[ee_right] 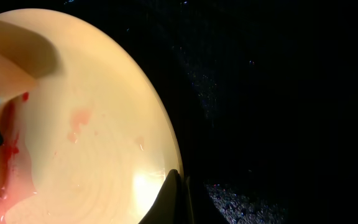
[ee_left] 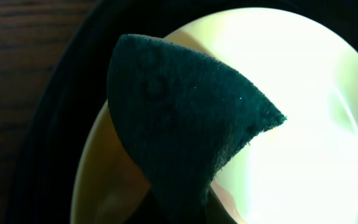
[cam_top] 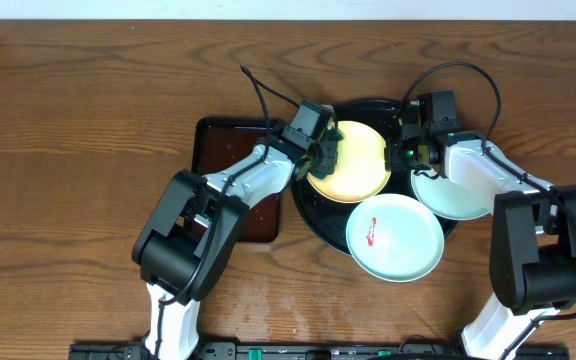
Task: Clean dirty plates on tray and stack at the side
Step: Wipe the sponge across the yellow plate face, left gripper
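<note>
A pale yellow plate [cam_top: 353, 165] lies on the round black tray [cam_top: 310, 215]. My left gripper [cam_top: 323, 152] is shut on a dark green sponge [ee_left: 185, 118] that rests on the plate's left part. My right gripper [cam_top: 405, 152] is shut on the yellow plate's right rim, with one finger on each side of the edge [ee_right: 178, 199]. A wet red smear [ee_right: 8, 149] lies on the yellow plate [ee_right: 92, 124] near the sponge. A mint-white plate with a red smear [cam_top: 395, 237] overlaps the tray's front right. Another mint-white plate [cam_top: 453, 195] lies partly under my right arm.
A dark-brown rectangular tray [cam_top: 230, 150] sits left of the black tray, under my left arm. Cables loop over the back of both arms. Bare wooden table surrounds the trays.
</note>
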Controlling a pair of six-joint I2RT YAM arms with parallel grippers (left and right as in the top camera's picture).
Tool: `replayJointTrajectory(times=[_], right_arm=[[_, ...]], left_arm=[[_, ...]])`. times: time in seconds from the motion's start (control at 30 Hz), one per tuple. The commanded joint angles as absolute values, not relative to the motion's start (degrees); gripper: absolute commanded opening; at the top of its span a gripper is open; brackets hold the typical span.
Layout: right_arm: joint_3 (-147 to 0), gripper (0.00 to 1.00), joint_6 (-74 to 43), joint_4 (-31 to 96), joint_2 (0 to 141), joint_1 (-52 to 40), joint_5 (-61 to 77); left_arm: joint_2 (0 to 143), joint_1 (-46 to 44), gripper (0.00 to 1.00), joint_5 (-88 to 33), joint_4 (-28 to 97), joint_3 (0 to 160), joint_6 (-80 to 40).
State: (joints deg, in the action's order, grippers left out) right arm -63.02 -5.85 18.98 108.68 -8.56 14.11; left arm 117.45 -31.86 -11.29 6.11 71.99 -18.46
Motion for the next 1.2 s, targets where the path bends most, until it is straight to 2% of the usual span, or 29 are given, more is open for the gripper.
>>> replayJointTrajectory(times=[0.0, 0.33, 0.53, 0.8, 0.93, 1.17], right_arm=[[-62.83, 0.01, -6.15, 19.05, 110.06, -10.02, 14.41], [-62.83, 0.01, -6.15, 19.05, 110.06, -10.02, 14.41], [-62.83, 0.01, -6.13, 19.07, 110.06, -10.02, 14.41], [-62.83, 0.01, -6.13, 19.05, 110.06, -10.02, 14.41], [-62.83, 0.01, -6.15, 19.03, 110.06, -10.02, 14.41], [-62.83, 0.01, -6.15, 19.05, 110.06, -10.02, 14.41]], left_arm=[[119.81, -32.12, 0.08, -18.98, 5.98, 72.25, -20.51], [119.81, -32.03, 0.08, -34.87, -1.78, 72.42, -26.57], [117.60, -30.50, 0.08, -35.73, -2.24, 75.48, -26.70], [114.26, -30.33, 0.08, -24.14, -0.30, 76.25, -20.05], [116.44, -30.46, 0.08, -11.94, 4.69, 76.14, -14.76], [121.45, -30.50, 0.08, -10.63, 1.93, 76.07, -13.37]])
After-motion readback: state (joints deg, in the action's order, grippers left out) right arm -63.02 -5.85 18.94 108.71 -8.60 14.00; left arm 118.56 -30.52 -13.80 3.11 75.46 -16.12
